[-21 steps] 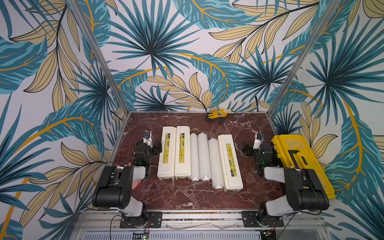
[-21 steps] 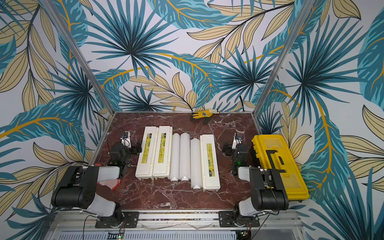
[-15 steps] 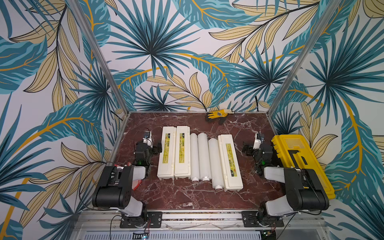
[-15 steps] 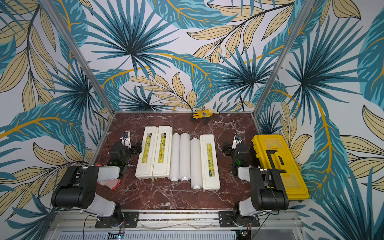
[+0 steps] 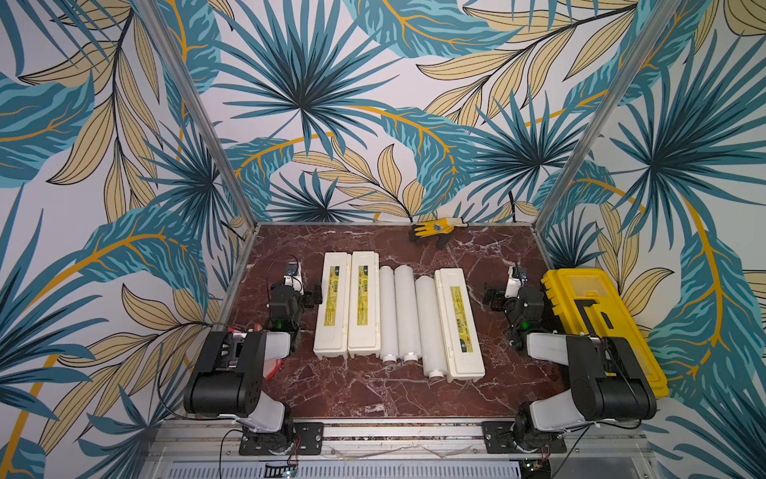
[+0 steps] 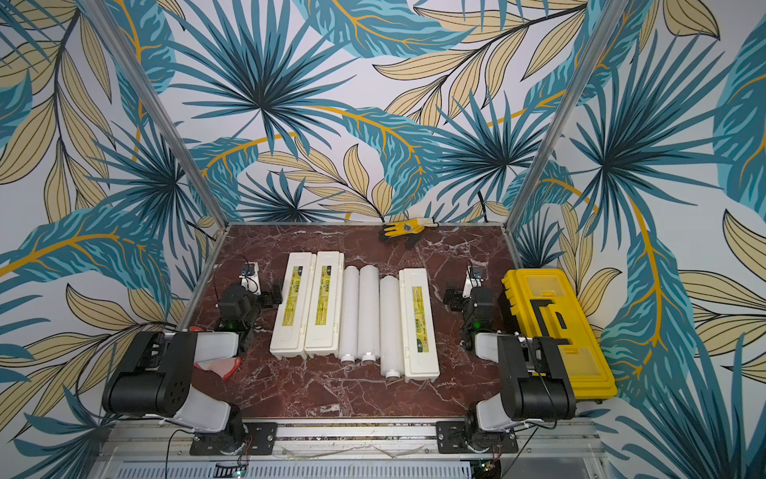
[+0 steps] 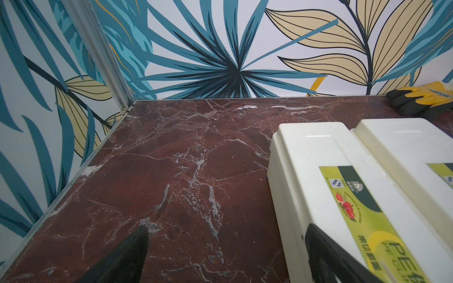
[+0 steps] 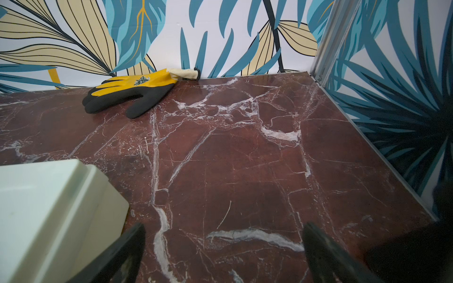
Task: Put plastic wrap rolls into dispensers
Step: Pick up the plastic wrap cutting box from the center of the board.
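3 cream dispensers (image 5: 331, 307) (image 5: 363, 307) (image 5: 460, 323); 3 plastic wrap rolls (image 5: 387, 311) (image 5: 406, 311) (image 5: 429, 323); 1 yellow toolbox (image 5: 597, 315); 1 yellow-black glove (image 5: 437, 227); 1 red-white item (image 6: 217, 365), kind unclear, partly hidden; 2 robot arms (image 5: 232, 373) (image 5: 601, 381)

Robot lab booth: leaf-print wall panels (image 5: 373, 103), aluminium posts (image 5: 199, 112), marble tabletop (image 5: 373, 394)

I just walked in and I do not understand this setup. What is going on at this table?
Nothing is being handled yet. The two robot arms sit folded at either side of the marble table, with the left gripper and the right gripper open and empty. Between them, three closed cream dispensers and three plastic wrap rolls lie side by side, and every roll is outside the boxes. A yellow toolbox sits beside the right arm, and a work glove lies at the back.
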